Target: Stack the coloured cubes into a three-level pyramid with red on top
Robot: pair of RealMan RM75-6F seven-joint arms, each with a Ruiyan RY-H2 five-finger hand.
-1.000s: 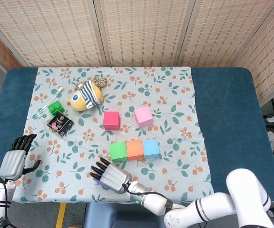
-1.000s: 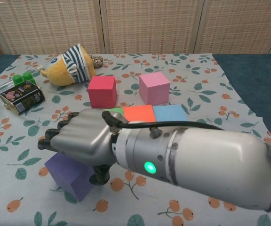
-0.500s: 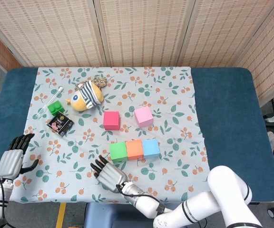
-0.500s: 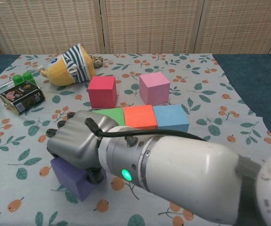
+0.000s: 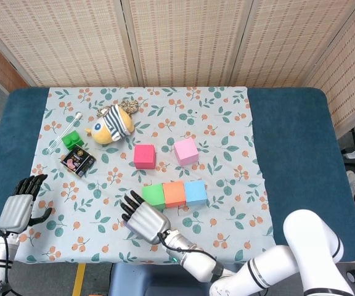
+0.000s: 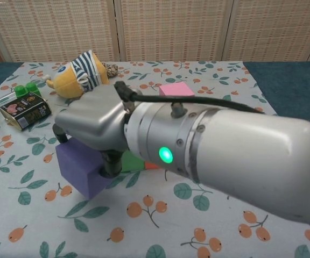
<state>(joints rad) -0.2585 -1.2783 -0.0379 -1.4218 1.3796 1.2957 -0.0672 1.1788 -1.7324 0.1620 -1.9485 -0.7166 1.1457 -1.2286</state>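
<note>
The right hand grips the purple cube — held near the green cube. The left hand hangs empty, fingers apart.

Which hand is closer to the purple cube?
Right. The right hand grips the purple cube; the left hand rests far off at the table's left edge.
</note>
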